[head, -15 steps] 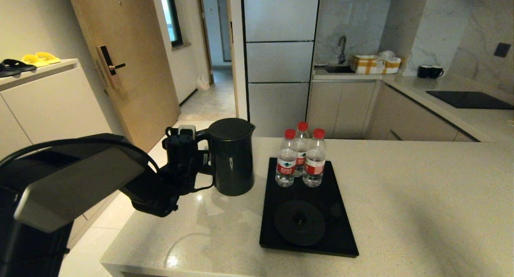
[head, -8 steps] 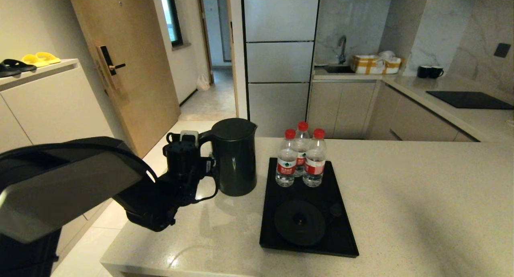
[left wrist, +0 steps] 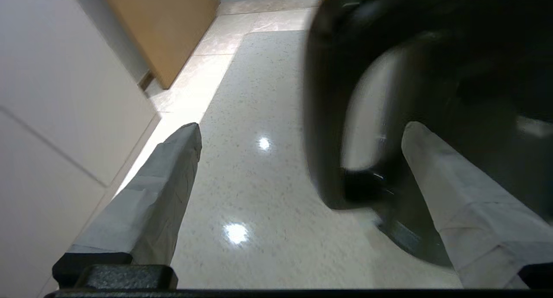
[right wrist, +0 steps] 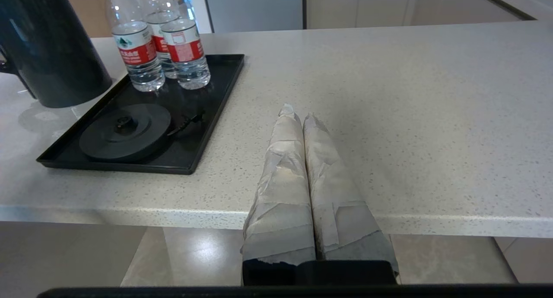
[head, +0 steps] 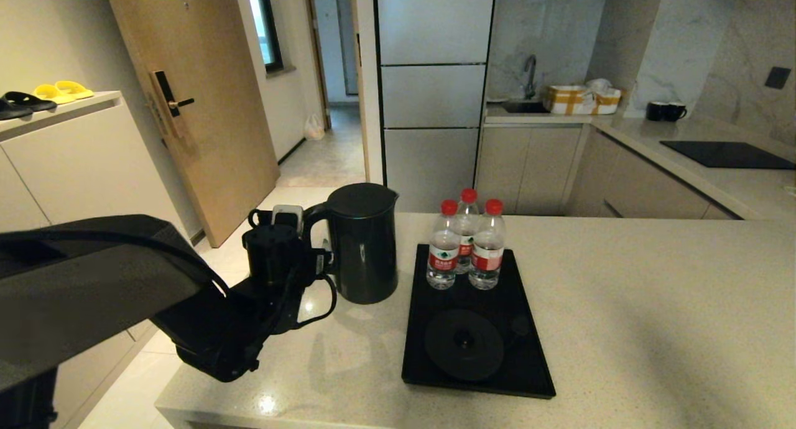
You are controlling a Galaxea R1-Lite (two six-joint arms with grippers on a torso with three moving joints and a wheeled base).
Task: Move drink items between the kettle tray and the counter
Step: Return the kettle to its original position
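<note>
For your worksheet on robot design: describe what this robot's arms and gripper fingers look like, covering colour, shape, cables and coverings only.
The left arm is bulky and matt black, with a broad grey-topped upper link and a thin black cable looping beside its wrist. The left gripper has two long tapering fingers wrapped in creased grey tape on a black base. The right gripper has two similar tape-wrapped fingers, paler and wrinkled, on a black mount.

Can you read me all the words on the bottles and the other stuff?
Water bottles: red labels with white writing and a small green logo, too small and blurred to read.
Kettle: no words show.
Kettle tray and its base disc: no words show.
Door lock: no readable marks.
So nothing here can be quoted.
</note>
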